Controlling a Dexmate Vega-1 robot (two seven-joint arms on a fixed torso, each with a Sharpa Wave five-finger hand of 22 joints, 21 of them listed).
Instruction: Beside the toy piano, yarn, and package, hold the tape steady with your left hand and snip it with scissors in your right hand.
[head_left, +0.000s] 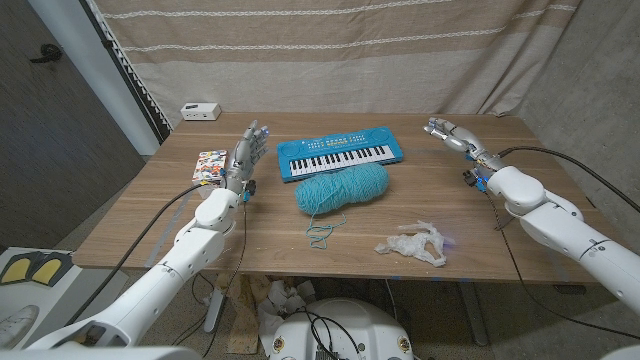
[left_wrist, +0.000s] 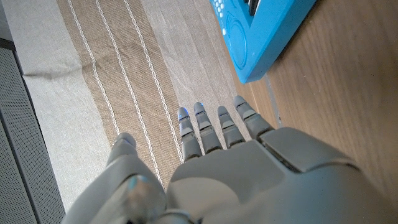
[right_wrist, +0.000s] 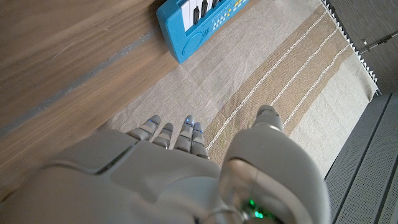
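A blue toy piano (head_left: 340, 155) lies at the back middle of the wooden table (head_left: 150, 215), and its end also appears in the wrist views (left_wrist: 261, 37) (right_wrist: 193, 28). A teal ball of yarn (head_left: 342, 187) sits just in front of it, with a loose strand (head_left: 320, 232) trailing toward me. A small colourful package (head_left: 210, 165) lies left of the piano. My left hand (head_left: 245, 155) (left_wrist: 236, 162) is raised beside that package, fingers straight and apart, holding nothing. My right hand (head_left: 450, 133) (right_wrist: 174, 174) hovers right of the piano, fingers extended, holding nothing.
A crumpled piece of clear plastic (head_left: 415, 243) lies at the front right of the table. A small white device (head_left: 200, 111) sits at the back left corner. A striped beige curtain (head_left: 380, 50) hangs behind the table. A black cable (head_left: 560, 155) runs along my right arm.
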